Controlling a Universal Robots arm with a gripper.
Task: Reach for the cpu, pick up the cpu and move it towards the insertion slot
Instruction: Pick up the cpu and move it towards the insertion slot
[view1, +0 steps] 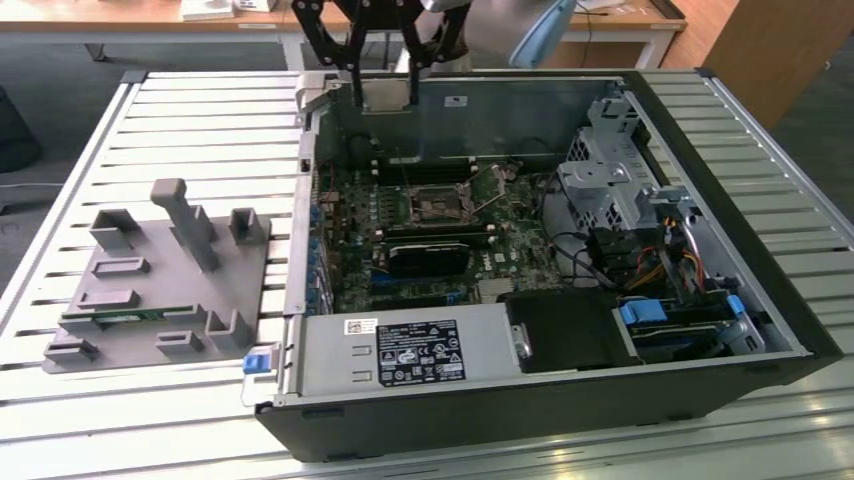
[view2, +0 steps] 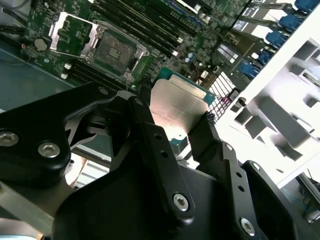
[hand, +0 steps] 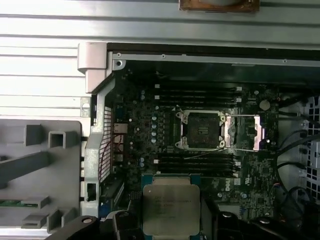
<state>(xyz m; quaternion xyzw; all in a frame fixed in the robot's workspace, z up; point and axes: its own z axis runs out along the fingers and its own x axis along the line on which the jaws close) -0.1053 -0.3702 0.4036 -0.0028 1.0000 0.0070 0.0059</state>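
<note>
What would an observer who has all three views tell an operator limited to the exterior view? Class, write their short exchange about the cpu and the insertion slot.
Operator: Is the cpu really gripped?
Observer: Yes. In the second wrist view the gripper clamps the cpu by two opposite edges.
Operator: Is the insertion slot open?
Observer: In the first wrist view the insertion slot shows a bare dark centre, with its metal cover lying open beside it.

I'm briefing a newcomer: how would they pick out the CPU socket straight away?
Start at the open computer case and look at its green motherboard. The insertion slot is the square socket with a shiny metal frame and dark centre, lying between banks of long black slots. The gripper holds the cpu short of it.
</note>
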